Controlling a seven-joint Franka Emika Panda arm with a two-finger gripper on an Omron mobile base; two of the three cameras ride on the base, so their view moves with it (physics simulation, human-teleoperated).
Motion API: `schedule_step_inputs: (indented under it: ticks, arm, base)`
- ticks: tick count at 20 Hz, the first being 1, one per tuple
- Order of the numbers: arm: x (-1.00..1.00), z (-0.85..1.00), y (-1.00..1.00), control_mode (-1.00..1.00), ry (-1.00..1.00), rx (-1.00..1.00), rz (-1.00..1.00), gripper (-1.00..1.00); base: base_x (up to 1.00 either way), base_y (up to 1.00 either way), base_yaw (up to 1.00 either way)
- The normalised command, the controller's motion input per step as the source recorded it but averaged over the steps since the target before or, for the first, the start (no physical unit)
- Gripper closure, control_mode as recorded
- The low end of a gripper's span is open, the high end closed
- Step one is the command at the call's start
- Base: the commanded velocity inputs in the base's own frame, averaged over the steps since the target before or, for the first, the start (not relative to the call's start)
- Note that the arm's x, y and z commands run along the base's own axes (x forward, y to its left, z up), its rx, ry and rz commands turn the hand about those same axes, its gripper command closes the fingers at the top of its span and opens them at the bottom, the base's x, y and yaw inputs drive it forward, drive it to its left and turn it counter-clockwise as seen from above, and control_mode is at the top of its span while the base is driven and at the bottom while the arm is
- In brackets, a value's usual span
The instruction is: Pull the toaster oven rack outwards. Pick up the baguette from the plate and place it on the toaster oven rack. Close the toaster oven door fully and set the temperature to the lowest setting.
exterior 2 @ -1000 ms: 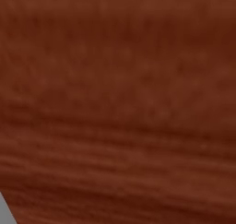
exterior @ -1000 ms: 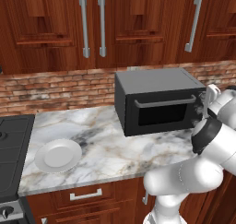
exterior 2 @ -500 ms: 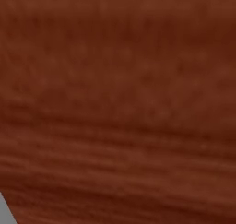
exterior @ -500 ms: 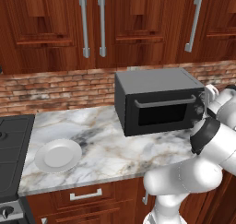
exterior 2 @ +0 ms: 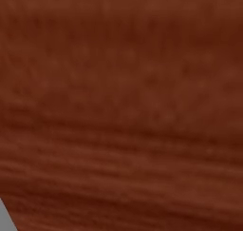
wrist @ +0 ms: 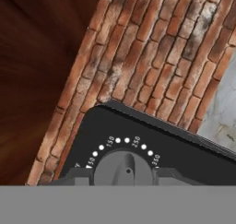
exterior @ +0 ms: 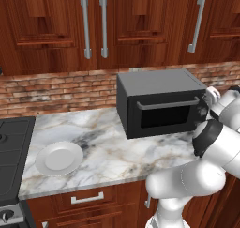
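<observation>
- The toaster oven (exterior: 161, 102) stands on the marble counter (exterior: 108, 156) at about 3 o'clock in the left base view; the toaster oven door (exterior: 164, 112) is closed.
- The plate (exterior: 59, 158) lies bare at 8 o'clock, well apart from the oven.
- In the hand view, the gripper (wrist: 123, 172) is clenched on the temperature knob (wrist: 123, 167), its fingertips (wrist: 76, 176) on both sides of it.

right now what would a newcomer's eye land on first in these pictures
The dark toaster oven on the marble counter, its door shut, with the white arm reaching to its right side. In the hand view a grey temperature knob ringed by white dots sits right at the end effector. To the left a white plate lies bare near the stovetop.
</observation>
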Motion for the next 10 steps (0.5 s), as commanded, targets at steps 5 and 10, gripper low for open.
schedule_step_inputs:
  ticks: [5, 10]
  arm:
    - [0.00, 0.00, 0.00, -1.00, 0.00, -0.18, 0.00, 1.00]
    - [0.00, 0.00, 0.00, -1.00, 0.00, -0.18, 0.00, 1.00]
  base:
    - [0.00, 0.00, 0.00]
    - [0.00, 0.00, 0.00]
